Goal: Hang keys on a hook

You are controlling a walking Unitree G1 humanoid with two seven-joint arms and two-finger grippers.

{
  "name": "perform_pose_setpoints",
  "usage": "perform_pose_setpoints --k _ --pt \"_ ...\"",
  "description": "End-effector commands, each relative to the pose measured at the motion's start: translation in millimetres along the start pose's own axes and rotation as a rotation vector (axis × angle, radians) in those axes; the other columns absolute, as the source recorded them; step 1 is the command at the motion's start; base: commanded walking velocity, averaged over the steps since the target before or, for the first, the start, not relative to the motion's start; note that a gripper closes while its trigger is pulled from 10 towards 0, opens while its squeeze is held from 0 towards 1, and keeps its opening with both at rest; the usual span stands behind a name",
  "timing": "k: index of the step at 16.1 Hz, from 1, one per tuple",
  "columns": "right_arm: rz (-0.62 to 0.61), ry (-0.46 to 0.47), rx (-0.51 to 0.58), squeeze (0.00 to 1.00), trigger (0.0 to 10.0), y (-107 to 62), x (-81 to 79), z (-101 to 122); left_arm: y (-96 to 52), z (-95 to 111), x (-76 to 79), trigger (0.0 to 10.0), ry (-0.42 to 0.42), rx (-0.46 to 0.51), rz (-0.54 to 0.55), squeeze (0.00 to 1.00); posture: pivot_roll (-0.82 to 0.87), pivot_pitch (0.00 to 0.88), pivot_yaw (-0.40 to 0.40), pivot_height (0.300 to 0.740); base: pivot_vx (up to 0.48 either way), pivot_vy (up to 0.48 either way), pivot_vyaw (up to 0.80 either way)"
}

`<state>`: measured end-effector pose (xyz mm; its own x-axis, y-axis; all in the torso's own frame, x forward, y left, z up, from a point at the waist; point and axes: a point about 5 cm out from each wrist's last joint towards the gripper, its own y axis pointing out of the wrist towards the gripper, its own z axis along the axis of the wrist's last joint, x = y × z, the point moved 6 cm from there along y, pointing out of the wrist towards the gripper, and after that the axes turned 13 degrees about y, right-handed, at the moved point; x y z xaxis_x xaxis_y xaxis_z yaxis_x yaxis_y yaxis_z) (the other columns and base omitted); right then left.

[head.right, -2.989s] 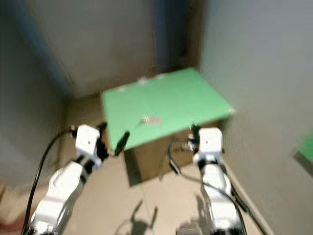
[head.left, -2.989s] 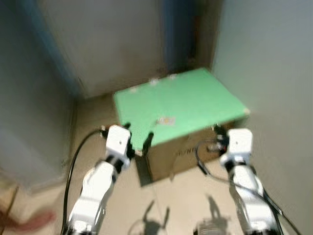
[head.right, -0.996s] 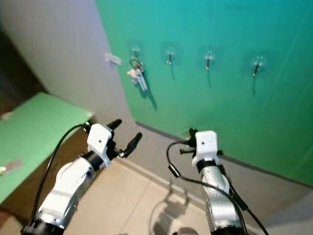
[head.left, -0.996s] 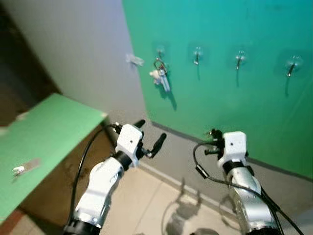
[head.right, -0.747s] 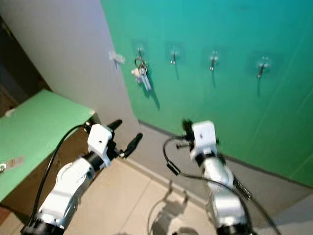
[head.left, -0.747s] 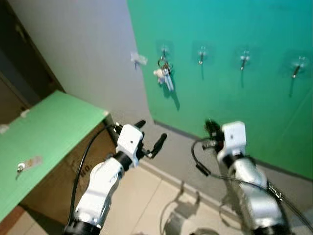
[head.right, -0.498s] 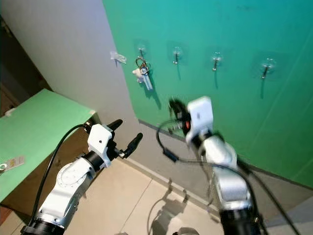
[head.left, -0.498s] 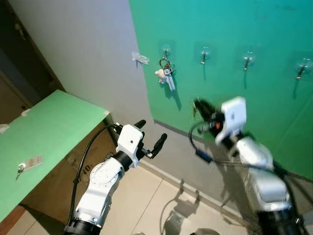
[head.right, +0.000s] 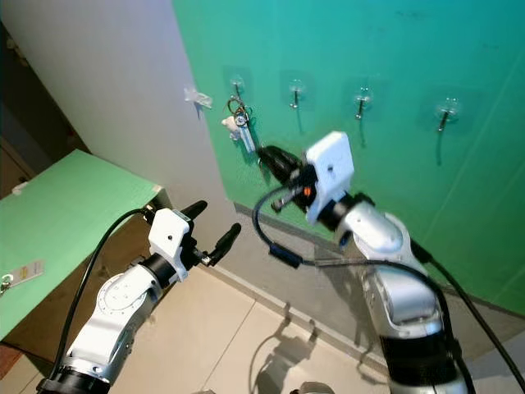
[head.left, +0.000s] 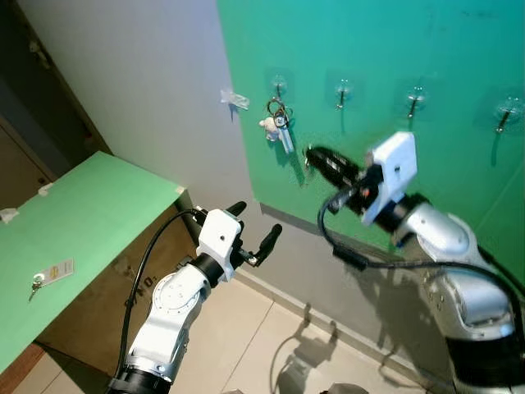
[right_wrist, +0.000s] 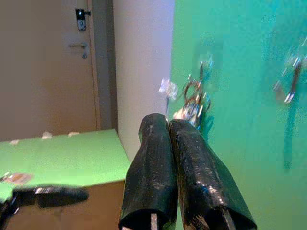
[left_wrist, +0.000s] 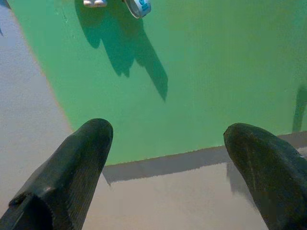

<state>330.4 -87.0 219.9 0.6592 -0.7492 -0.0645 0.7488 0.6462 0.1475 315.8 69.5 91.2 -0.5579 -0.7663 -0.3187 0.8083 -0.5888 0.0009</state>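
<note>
A bunch of keys (head.left: 279,128) with a small white charm hangs on the leftmost hook (head.left: 280,83) of a green wall board (head.left: 394,156). Three more hooks (head.left: 342,93) to its right are bare. My right gripper (head.left: 311,153) is raised, shut and holding a small key. Its fingertips point at the wall just right of and below the hanging keys. The right wrist view shows its fingers (right_wrist: 153,158) pressed together, with the blurred keys (right_wrist: 194,101) beyond them. My left gripper (head.left: 256,219) is held lower, open and holding nothing. A tagged key (head.left: 51,273) lies on the green table top (head.left: 90,205).
The green-topped cardboard box stands against the grey wall at the left, with a dark doorway behind it. A small white clip (head.left: 235,99) sticks to the wall left of the board. Beige floor tiles (head.left: 246,345) lie below the arms.
The view swung from the green table to the wall board. In the last second my right arm rose and reached left toward the hanging keys. The left arm kept still.
</note>
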Motion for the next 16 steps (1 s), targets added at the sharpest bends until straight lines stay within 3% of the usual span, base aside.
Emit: perform_pose_setpoints --k 1,4,16 --pt "-0.037 -0.029 0.048 0.0 0.0 4.6 6.1 18 -1.3 -1 -3.2 10.0 0.018 -0.005 -0.002 0.0 -0.25 0.008 0.153 0.72 0.0 0.0 0.0" --pt "-0.186 -0.08 0.096 0.0 0.0 9.5 33.3 29 0.4 0 -3.2 10.0 0.021 -0.003 -0.001 0.0 -0.25 0.005 0.151 0.72 0.0 0.0 0.0" --pt "-0.253 -0.149 0.103 0.0 0.0 18.0 40.7 29 -1.2 0 -4.0 10.0 0.02 -0.005 0.009 0.0 -0.23 0.009 0.139 0.72 0.0 0.0 0.0"
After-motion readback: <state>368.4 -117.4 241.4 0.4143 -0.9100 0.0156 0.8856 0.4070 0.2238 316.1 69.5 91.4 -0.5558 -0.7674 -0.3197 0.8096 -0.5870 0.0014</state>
